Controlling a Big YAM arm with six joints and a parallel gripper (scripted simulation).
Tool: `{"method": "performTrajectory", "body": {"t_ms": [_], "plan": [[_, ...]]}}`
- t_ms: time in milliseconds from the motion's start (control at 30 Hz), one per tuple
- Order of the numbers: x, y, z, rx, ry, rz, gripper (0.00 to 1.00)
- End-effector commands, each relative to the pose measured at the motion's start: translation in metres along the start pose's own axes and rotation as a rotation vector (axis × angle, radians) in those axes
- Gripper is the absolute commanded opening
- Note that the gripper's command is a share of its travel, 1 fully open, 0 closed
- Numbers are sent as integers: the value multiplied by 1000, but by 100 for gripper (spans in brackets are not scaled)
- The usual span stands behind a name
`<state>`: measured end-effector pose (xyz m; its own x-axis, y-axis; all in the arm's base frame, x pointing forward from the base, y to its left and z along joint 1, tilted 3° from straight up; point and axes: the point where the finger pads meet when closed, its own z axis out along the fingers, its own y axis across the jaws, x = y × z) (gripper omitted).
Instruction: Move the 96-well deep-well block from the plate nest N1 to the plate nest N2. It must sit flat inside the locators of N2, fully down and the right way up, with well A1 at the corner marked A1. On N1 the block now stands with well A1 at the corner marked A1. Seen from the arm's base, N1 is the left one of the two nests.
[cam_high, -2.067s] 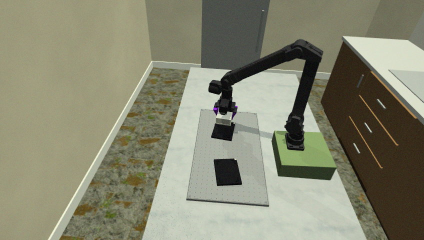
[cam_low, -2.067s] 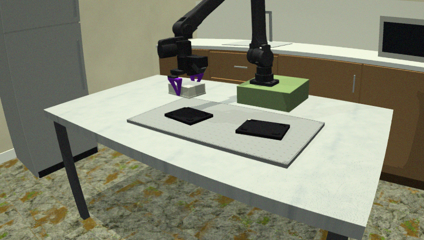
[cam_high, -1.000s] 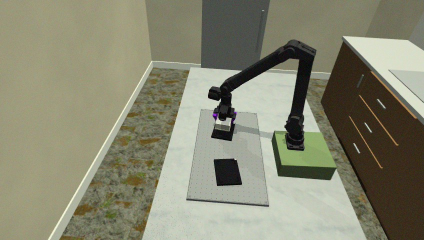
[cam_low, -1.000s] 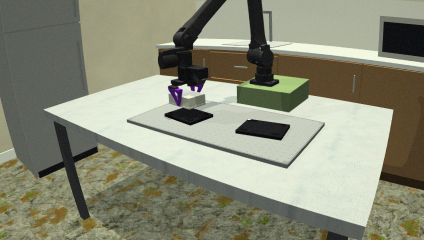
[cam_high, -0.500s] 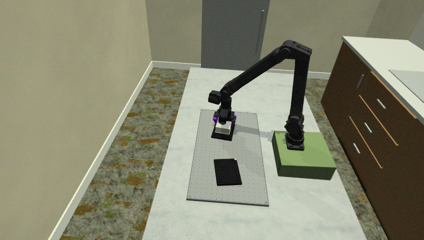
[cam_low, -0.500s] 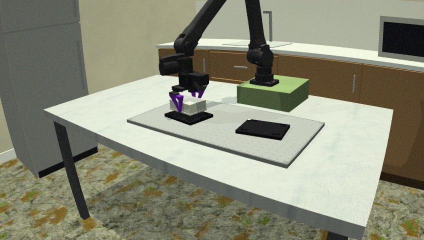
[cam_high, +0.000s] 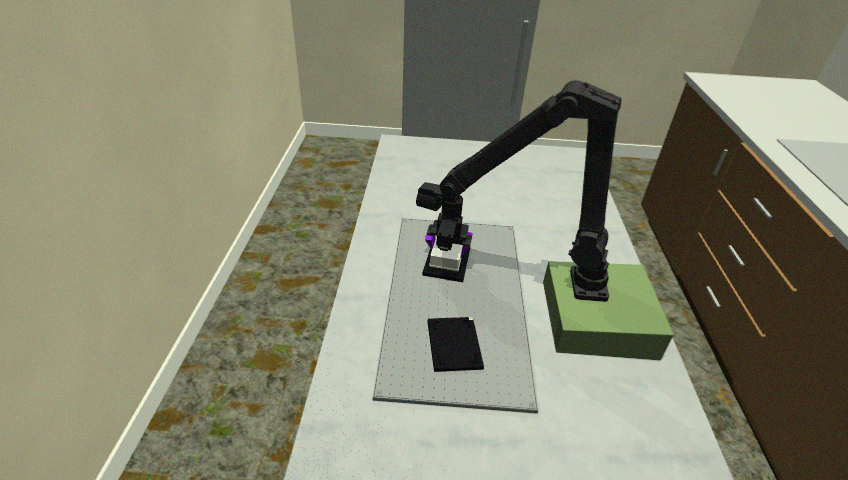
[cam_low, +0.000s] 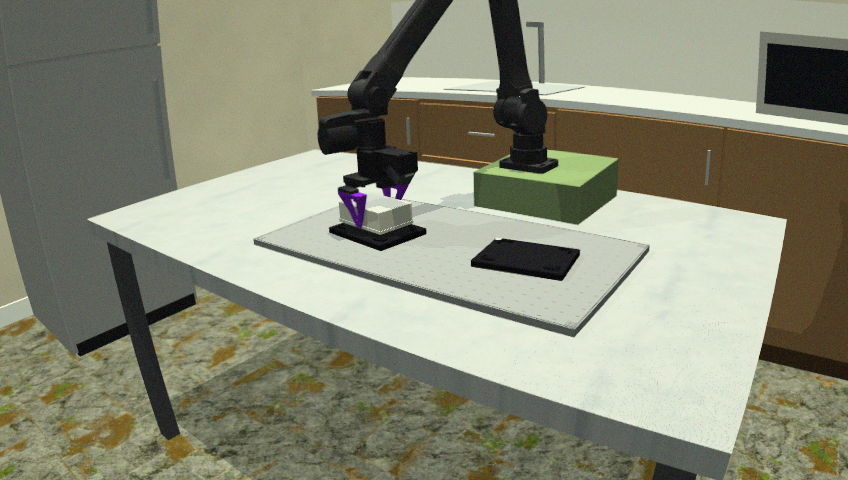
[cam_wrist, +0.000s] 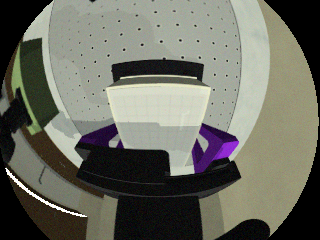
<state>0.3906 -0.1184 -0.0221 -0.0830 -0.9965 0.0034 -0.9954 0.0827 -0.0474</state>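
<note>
The white deep-well block (cam_high: 445, 258) is at the far black nest N2 (cam_high: 445, 274), on the left in the exterior view. It looks level; I cannot tell if it is fully down in the nest. My gripper (cam_high: 448, 240), with purple fingers, is shut on the block from above, one finger on each side. The exterior view shows the block (cam_low: 380, 217), the nest N2 (cam_low: 377, 235) and the gripper (cam_low: 371, 199). In the wrist view the block (cam_wrist: 159, 116) fills the middle between the fingers. Nest N1 (cam_high: 455, 343) (cam_low: 526, 258) is empty. The A1 marks are too small to read.
Both nests sit on a grey perforated baseplate (cam_high: 458, 315) on the white table. The arm's base stands on a green pedestal (cam_high: 606, 309) (cam_low: 546, 184) beside the plate. Brown cabinets (cam_high: 743, 255) run along one side and a grey fridge (cam_high: 470, 65) stands behind the table.
</note>
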Motion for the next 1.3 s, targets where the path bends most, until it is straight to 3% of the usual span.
{"method": "performTrajectory", "body": {"t_ms": [0,733,1267], "plan": [[1,-14,-10,34,4,0,0],[-4,-2,4,6,-4,1,0],[-4,-5,3,16,-2,1,0]]}}
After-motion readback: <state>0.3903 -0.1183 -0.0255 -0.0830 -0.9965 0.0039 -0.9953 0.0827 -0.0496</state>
